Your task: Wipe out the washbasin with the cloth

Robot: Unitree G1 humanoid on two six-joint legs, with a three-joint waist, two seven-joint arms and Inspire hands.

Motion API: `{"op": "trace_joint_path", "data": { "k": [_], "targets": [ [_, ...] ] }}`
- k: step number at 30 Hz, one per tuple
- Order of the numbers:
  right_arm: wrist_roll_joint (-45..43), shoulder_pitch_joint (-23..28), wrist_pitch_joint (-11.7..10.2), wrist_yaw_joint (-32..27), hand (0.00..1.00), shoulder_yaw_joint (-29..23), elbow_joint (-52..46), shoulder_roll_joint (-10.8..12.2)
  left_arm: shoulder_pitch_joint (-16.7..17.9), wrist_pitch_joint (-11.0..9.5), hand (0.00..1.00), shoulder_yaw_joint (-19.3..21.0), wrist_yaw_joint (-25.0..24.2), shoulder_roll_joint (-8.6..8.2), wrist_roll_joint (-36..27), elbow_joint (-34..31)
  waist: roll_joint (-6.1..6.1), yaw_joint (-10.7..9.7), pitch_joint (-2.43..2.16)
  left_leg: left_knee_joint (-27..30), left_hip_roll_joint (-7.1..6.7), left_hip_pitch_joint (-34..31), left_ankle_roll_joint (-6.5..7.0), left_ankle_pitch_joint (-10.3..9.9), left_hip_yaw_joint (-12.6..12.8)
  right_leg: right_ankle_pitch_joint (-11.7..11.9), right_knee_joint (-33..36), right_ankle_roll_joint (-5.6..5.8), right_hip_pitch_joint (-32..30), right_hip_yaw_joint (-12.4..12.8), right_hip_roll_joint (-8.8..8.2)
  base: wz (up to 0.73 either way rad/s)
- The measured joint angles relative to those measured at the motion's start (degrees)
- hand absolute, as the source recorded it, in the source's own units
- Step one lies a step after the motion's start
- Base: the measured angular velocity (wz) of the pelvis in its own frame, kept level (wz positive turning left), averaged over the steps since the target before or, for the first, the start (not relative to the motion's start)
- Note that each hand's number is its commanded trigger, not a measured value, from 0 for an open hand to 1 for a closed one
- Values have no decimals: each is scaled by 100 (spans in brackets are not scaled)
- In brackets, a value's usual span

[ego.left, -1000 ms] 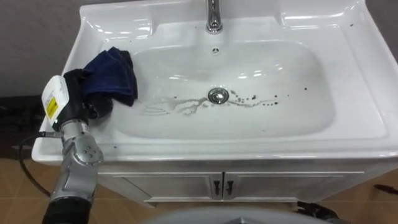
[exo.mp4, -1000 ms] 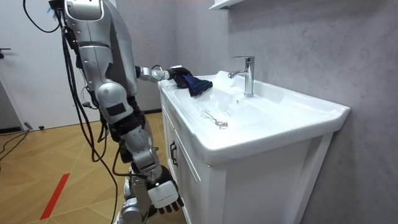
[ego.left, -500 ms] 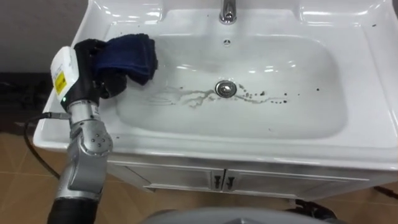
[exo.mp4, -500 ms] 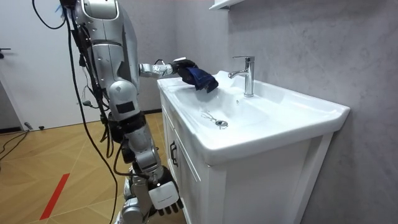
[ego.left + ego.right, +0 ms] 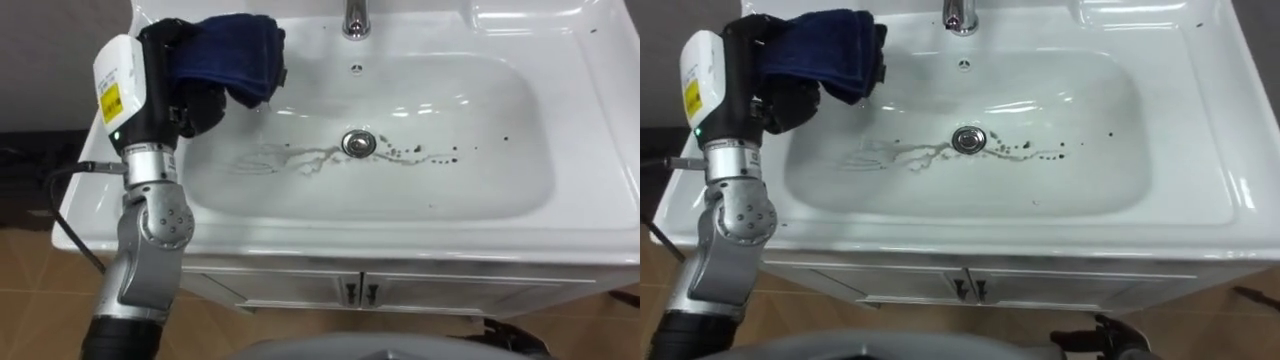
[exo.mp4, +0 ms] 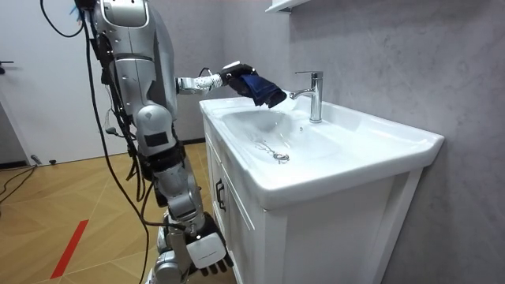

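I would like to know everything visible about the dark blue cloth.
The cloth is dark blue and looks like soft, thick terry. It is bunched into a thick pad over the left hand, whose dark fingers curl around it. A loose edge hangs towards the basin. In the room view it is held in the air above the basin's back left corner, left of the faucet, and appears to touch only the hand.

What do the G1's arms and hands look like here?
Left hand: black, white tag with yellow label on its back. Forearm: silver metal, round joint, black sleeve below; dark cable alongside. Right hand: dark, white tag too.
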Motion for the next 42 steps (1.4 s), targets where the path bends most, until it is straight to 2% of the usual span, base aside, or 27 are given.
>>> {"op": "trace_joint_path", "data": {
  "k": [5, 8, 13, 16, 19, 24, 29, 33, 42],
  "targets": [
    [-4, -22, 13, -51, 0, -6, 8, 8, 9, 0, 100, -236, -1, 13, 120, 0, -11, -39, -6, -1, -1, -64, 3, 9, 0, 2, 6, -3, -1, 8, -1, 0],
    [-27, -32, 66, -84, 0, -13, -6, 10, 131, 0, 100, -404, -12, 120, 410, 1, -12, -72, -19, 4, -1, -51, 3, 9, 0, 2, 6, -3, -2, 7, -1, 0],
    [-32, -5, 176, -95, 0, -5, -89, 9, 176, 103, 100, -552, -90, 146, 1387, 348, -25, -117, -29, 13, 2, -68, 3, 9, 20, 2, 11, -3, -72, 20, -1, -1],
    [-28, 5, 247, -154, 0, 7, -158, 13, 184, 445, 100, -777, -448, 178, 1530, 838, -21, -148, -37, 11, 10, -84, 3, 8, 52, 2, 18, -4, -99, 28, 0, -4],
    [-34, -20, 312, -207, 0, 9, -184, 23, 185, 656, 100, -976, -824, 204, 1753, 976, -40, -172, -46, 40, 14, -149, 3, 8, 49, 4, 38, -6, -123, 25, 0, 0],
    [-294, -5, 390, -425, 0, 45, -328, 18, 142, 783, 100, -1180, -1031, 266, 2209, 1284, -18, -204, -64, 64, 28, -179, 4, 8, 77, 4, 97, -7, -179, 49, -1, -2],
    [-721, -9, 450, -602, 0, 46, -382, -13, 135, 1031, 100, -1181, -1157, 331, 2363, 1425, 56, -300, -28, 63, 36, -187, 4, 7, 105, 8, 105, -13, -183, 83, 4, -4],
    [-1262, -30, 623, -663, 0, -9, -392, -39, 103, 1110, 100, -1176, -1402, 331, 2749, 1417, 153, -321, -22, 58, 51, -166, 4, 5, 150, 10, 107, -17, -202, 143, 16, -7],
    [-2005, -29, 1008, -665, 0, 12, -302, -33, 63, 1399, 100, -1184, -2001, 332, 2876, 1105, 161, -335, -20, 121, 52, -263, 3, 6, 146, 9, 88, -19, -280, 155, 17, 0]
  ]
}}
